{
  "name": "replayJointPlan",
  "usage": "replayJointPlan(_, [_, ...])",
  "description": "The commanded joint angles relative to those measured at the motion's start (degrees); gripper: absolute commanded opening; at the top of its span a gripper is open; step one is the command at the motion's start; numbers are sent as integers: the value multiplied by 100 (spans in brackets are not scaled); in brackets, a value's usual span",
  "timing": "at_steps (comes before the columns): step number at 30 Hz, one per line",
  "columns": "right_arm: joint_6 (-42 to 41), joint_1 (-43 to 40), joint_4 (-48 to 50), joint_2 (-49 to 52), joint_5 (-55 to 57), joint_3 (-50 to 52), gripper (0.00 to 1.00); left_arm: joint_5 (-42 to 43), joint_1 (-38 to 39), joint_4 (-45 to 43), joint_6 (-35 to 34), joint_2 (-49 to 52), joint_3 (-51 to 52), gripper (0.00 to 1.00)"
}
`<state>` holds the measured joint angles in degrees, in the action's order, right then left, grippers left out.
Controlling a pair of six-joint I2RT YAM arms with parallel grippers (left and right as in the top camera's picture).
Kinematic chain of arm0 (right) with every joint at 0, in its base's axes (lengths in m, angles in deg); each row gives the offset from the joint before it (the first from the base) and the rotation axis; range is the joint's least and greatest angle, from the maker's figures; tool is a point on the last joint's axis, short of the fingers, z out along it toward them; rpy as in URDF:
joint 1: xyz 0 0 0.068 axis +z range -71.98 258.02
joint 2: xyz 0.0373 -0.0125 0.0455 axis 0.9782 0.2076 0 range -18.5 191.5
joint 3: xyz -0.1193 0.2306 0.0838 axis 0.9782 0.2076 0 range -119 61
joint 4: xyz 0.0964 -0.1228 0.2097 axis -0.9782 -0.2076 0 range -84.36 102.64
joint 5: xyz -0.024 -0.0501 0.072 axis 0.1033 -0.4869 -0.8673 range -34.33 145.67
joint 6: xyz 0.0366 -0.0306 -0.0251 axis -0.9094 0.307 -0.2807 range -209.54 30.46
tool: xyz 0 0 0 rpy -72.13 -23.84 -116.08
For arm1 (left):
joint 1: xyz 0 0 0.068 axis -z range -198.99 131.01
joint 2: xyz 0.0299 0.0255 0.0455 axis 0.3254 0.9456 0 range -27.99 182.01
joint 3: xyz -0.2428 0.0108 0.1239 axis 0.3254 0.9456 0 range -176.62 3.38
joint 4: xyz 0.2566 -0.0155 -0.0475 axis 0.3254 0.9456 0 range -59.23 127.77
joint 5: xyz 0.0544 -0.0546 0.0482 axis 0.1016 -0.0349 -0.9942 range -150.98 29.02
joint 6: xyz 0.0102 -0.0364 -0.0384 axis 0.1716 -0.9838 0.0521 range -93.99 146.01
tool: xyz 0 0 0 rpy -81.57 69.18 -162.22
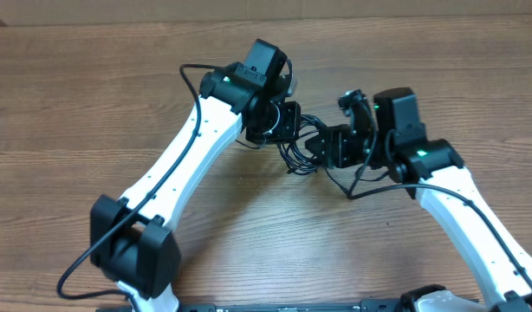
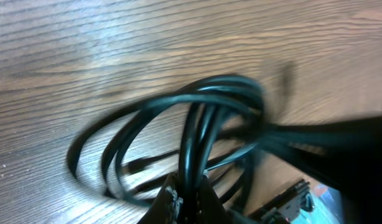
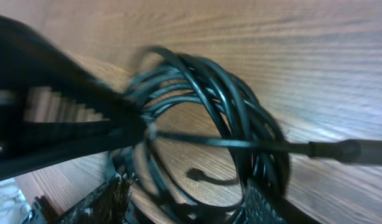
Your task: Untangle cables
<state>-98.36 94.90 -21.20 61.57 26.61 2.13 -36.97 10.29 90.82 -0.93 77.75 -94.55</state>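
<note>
The cables [image 1: 294, 159] hang bunched between both grippers above the wooden table [image 1: 75, 87]. The left gripper [image 2: 188, 190] is pinching some strands, and the right gripper [image 3: 186, 199] is partly open around the coil.

Even bright light; blurred wrist views, sheen on the table [image 2: 85, 68].

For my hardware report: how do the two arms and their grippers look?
The left arm and right arm have white links with bulky black joint housings. The left gripper and right gripper are black. A green light glows near each wrist, and a black cable runs along each arm.
</note>
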Motion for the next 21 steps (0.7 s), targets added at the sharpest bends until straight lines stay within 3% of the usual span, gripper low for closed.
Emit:
replayJointPlan(1, [-188, 149, 42, 243, 286, -125, 57, 262, 76, -33, 127, -481, -151, 4])
replayJointPlan(7, [-352, 170, 304, 396, 590, -125, 46, 264, 81, 31, 122, -671, -151, 4])
replayJointPlan(8, [-376, 170, 387, 396, 590, -125, 39, 262, 83, 90, 122, -671, -151, 4])
replayJointPlan(10, [-520, 170, 463, 396, 608, -125, 8, 227, 85, 168, 131, -669, -151, 4])
replayJointPlan(11, [-592, 170, 468, 396, 612, -125, 4, 120, 85, 203, 153, -669, -151, 4])
replayJointPlan(15, [-643, 168, 321, 393, 920, -125, 4, -953, 85, 485, 166, -669, -151, 4])
replayJointPlan(21, [-643, 164, -352, 372, 2312, -127, 7, -2756, -83, 992, -39, -675, -151, 4])
